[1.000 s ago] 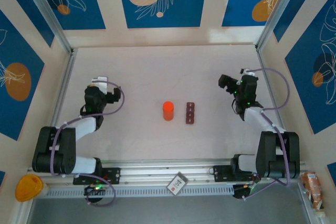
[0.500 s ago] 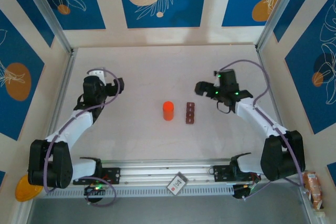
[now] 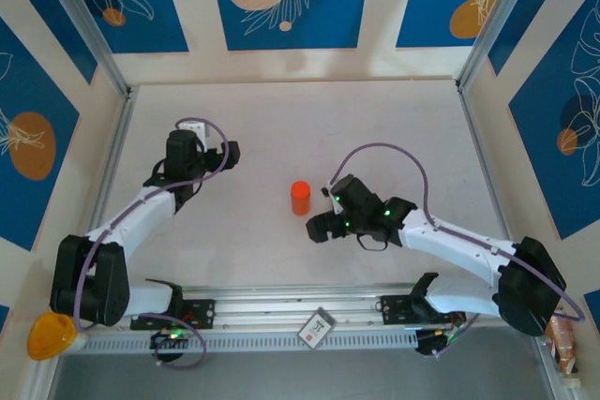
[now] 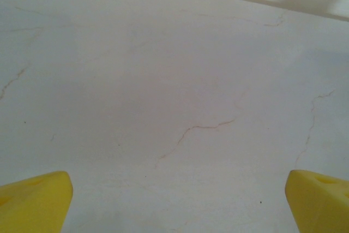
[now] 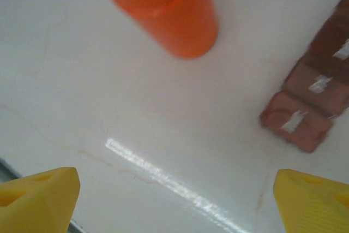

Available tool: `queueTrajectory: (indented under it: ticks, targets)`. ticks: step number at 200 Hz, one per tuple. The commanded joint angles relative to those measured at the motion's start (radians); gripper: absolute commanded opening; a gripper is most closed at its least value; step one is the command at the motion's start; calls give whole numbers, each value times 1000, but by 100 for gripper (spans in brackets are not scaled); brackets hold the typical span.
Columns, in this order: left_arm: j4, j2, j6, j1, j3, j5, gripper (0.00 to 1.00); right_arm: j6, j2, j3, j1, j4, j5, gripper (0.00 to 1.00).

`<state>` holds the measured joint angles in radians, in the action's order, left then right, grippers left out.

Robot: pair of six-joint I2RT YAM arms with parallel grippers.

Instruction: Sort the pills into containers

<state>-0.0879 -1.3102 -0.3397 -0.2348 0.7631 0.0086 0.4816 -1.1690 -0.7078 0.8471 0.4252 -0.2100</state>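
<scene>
Figure. Two-arm rig at the start of a pill-sorting task. The containers (image 5: 316, 85), a dark reddish-brown strip of four joined compartments, lie flat on the pale table (image 3: 281, 119), just beside an upright orange bottle (image 5: 169, 15), which presumably holds the pills. In the right wrist view the strip sits ahead and to the right of the right gripper (image 5: 174, 203), with the bottle ahead and slightly left. The yellow fingertips (image 5: 38, 197) stand wide apart with nothing between them. In the overhead view the right gripper (image 3: 317, 229) hovers just on the near side of the bottle (image 3: 300, 198). The left gripper (image 3: 228, 151) is well apart from both objects, over bare table; its jaws are also spread wide and empty.

Handling, as a judgement: the strip looks like stiff moulded plastic, small and light, so it is likely to skid on the smooth tabletop if pushed from one side. The surest hold is across its narrow width at a middle compartment, pinching the two long walls. Blur hides whether the lids are open. The bottle appears rigid, smooth and round, so it is easily tipped or rolled and is best clasped across its body below the cap
</scene>
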Motion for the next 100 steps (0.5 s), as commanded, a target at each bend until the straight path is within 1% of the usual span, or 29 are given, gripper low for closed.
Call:
queueTrajectory:
  ticks: [1,16,43,100]
  targets:
    - [16,-6,-27,-17,31,13,100,85,-40,25,42,-111,5,89]
    - [24,-2,-28,-23,31,9,100,99,-97,15,58,-161,17,85]
    - [35,10,-31,-27,30,-3,100,99,-195,-11,85,-230,-10,83]
    - [43,29,-27,-29,21,-16,100,99,-332,-26,51,-352,-57,70]
